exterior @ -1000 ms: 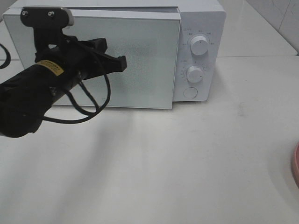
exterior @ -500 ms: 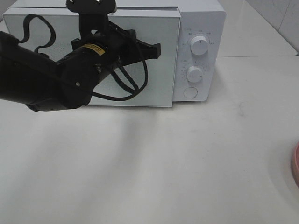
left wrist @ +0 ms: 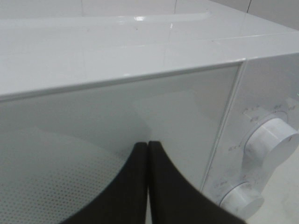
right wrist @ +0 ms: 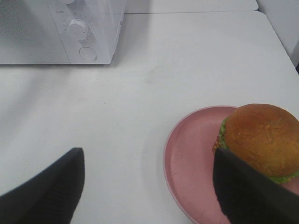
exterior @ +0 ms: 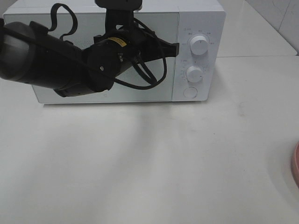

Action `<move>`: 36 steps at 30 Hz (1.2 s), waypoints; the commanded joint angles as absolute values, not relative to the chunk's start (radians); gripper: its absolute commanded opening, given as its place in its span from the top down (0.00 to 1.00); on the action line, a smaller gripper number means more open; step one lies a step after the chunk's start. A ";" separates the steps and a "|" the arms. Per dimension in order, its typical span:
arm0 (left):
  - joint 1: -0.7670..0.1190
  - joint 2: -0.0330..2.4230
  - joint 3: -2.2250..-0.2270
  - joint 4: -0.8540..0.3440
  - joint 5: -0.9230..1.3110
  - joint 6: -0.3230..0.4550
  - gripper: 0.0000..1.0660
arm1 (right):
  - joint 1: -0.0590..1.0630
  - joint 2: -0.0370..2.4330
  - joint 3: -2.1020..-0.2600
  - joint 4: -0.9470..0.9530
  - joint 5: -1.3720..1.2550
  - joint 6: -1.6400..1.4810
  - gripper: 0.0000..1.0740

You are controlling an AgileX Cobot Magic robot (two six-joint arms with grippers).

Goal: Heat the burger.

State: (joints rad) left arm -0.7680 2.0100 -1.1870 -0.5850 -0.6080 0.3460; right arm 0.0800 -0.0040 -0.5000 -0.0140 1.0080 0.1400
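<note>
Burger sits on plate, beside one right fingers' tip.

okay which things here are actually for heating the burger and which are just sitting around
For the job:
burger
microwave, door closed
left gripper, shut, at the door
right gripper, open, near the burger

Just there:
pink plate under the burger
white table

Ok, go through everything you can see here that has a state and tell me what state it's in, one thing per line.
Microwave door: closed, flush with the control panel.
Left end effector: shut, empty, tips at the door's right edge.
Right end effector: open, holding nothing, over the table.
Burger: whole, sitting on the plate, not gripped.
Pink plate: flat on the table, carrying the burger.
</note>
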 commanded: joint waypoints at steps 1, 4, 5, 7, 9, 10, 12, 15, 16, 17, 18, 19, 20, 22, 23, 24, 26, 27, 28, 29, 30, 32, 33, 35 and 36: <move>-0.725 2.012 -1.213 -0.650 -0.668 0.367 1.00 | 0.076 -0.031 -0.498 -0.011 0.995 0.127 0.30; -0.736 2.007 -1.213 -0.651 -0.642 0.392 1.00 | 0.076 -0.031 -0.498 -0.011 0.995 0.127 0.30; -0.741 2.003 -1.213 -0.651 -0.632 0.404 1.00 | 0.076 -0.031 -0.498 -0.011 0.995 0.127 0.30; -0.755 1.996 -1.213 -0.651 -0.617 0.430 1.00 | 0.076 -0.031 -0.498 -0.011 0.995 0.127 0.30; -0.764 1.989 -1.212 -0.652 -0.607 0.452 1.00 | 0.076 -0.031 -0.498 -0.011 0.995 0.127 0.30; -0.784 1.973 -1.207 -0.652 -0.575 0.489 1.00 | 0.076 -0.031 -0.498 -0.011 0.995 0.127 0.30; -0.802 1.950 -1.191 -0.654 -0.550 0.510 1.00 | 0.076 -0.031 -0.498 -0.011 0.995 0.127 0.30; -0.829 1.912 -1.154 -0.666 -0.527 0.518 1.00 | 0.076 -0.031 -0.498 -0.011 0.995 0.127 0.30; -0.838 1.900 -1.135 -0.674 -0.522 0.518 1.00 | 0.076 -0.031 -0.498 -0.011 0.995 0.127 0.30; -0.854 1.878 -1.103 -0.690 -0.494 0.521 0.99 | 0.076 -0.031 -0.498 -0.011 0.995 0.127 0.30; -0.854 1.878 -1.103 -0.690 -0.494 0.521 0.99 | 0.076 -0.031 -0.498 -0.011 0.995 0.127 0.30; -0.857 1.854 -1.074 -0.694 -0.427 0.525 0.89 | 0.076 -0.031 -0.498 -0.011 0.995 0.127 0.30; -0.857 1.854 -1.074 -0.694 -0.427 0.525 0.89 | 0.076 -0.031 -0.498 -0.011 0.995 0.127 0.30; -0.857 1.813 -1.032 -0.694 -0.273 0.525 0.55 | 0.076 -0.031 -0.498 -0.011 0.995 0.127 0.30; -0.857 1.813 -1.032 -0.694 -0.273 0.525 0.55 | 0.076 -0.031 -0.498 -0.011 0.995 0.127 0.30; -0.857 1.803 -1.020 -0.696 -0.229 0.525 0.41 | 0.076 -0.031 -0.498 -0.011 0.995 0.127 0.30; -0.857 1.789 -0.999 -0.695 -0.156 0.525 0.18 | 0.076 -0.031 -0.498 -0.011 0.995 0.127 0.30; -0.857 1.771 -0.981 -0.690 -0.062 0.525 0.04 | 0.076 -0.031 -0.498 -0.011 0.995 0.127 0.30; -0.855 1.759 -0.971 -0.683 -0.013 0.525 0.05 | 0.076 -0.031 -0.498 -0.011 0.995 0.127 0.30; -0.855 1.759 -0.971 -0.683 -0.013 0.525 0.05 | 0.076 -0.031 -0.498 -0.011 0.995 0.127 0.30; -0.849 1.735 -0.957 -0.651 0.076 0.525 0.06 | 0.076 -0.031 -0.498 -0.011 0.995 0.127 0.30; -0.849 1.725 -0.954 -0.640 0.118 0.525 0.06 | 0.076 -0.031 -0.498 -0.011 0.995 0.127 0.30; -0.849 1.702 -0.953 -0.590 0.213 0.525 0.06 | 0.076 -0.031 -0.498 -0.011 0.995 0.127 0.30; -0.849 1.692 -0.953 -0.569 0.258 0.525 0.06 | 0.076 -0.031 -0.498 -0.011 0.995 0.127 0.30; -0.849 1.666 -0.953 -0.525 0.338 0.524 0.06 | 0.076 -0.031 -0.498 -0.011 0.995 0.127 0.30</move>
